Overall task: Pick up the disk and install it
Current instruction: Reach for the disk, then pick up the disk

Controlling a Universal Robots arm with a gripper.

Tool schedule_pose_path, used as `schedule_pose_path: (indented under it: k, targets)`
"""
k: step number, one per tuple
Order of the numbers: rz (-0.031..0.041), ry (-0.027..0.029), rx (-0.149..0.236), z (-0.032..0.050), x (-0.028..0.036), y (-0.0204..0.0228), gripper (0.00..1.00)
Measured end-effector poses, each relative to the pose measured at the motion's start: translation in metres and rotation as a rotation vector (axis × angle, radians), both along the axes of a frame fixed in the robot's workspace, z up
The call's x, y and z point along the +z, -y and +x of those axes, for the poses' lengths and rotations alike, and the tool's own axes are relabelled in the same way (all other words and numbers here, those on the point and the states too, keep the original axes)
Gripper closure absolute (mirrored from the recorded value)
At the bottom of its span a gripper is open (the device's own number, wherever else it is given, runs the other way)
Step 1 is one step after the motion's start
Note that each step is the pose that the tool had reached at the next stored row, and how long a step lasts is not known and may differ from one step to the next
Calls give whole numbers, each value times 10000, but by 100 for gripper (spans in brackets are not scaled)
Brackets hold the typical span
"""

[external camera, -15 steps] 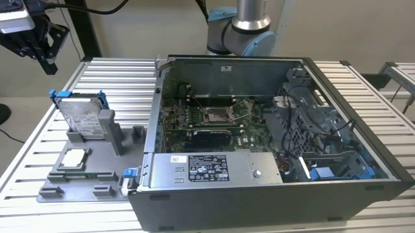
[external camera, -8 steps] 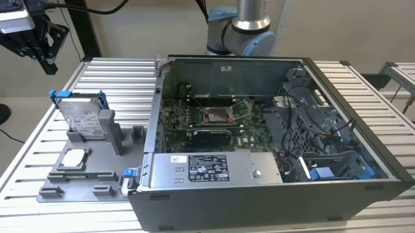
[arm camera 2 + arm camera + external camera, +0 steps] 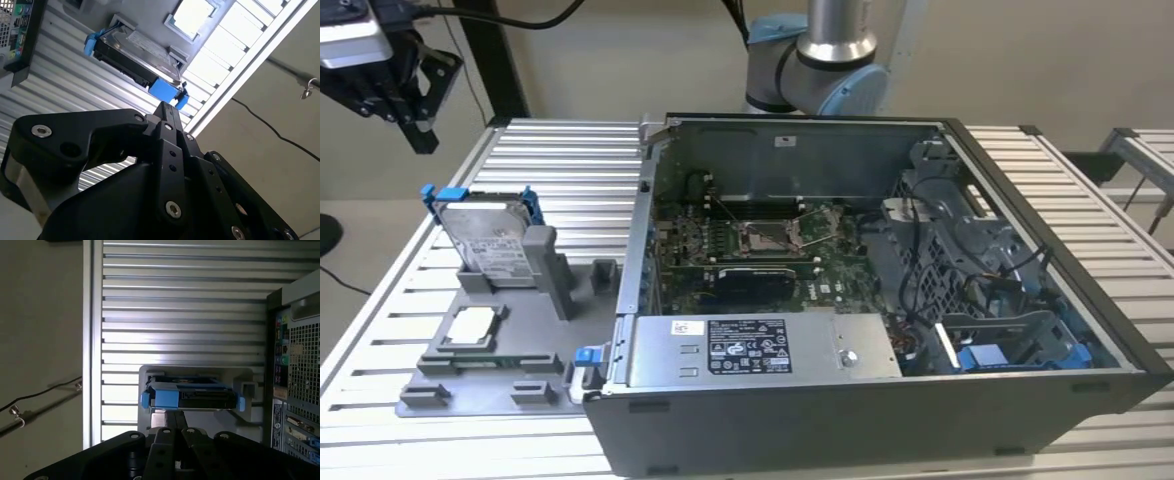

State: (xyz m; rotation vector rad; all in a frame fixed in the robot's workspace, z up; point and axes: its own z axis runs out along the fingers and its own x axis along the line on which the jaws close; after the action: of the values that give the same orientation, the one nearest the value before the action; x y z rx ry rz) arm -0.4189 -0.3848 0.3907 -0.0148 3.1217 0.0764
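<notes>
Pincer: black two-finger gripper [image 3: 419, 138], high in the upper corner at the exterior view's left, off the table edge. In both wrist views its fingers sit together [image 3: 166, 107] with nothing between them.

Disk: silver-grey rectangular hard drive in a blue plastic carrier frame [image 3: 486, 236], at the exterior view's left, mid-height. It stands on edge in the slot of a flat grey plastic fixture [image 3: 507, 352] on the ribbed aluminium table [image 3: 567, 160]. I judge the upright stance is there to present the top edge for a grasp from above. The first wrist view looks down on that edge [image 3: 200, 399], just beyond the fingertips. No contact; the pick-up is not yet done.

Open grey desktop case [image 3: 854, 425], centre and right: on its side, panel off, presumably so the interior is reachable from above.
</notes>
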Motion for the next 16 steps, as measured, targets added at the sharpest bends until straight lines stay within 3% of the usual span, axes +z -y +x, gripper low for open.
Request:
schedule_pose_path:
  k: [16]
  targets:
    - [-5,-1,848,0,9,0,100]
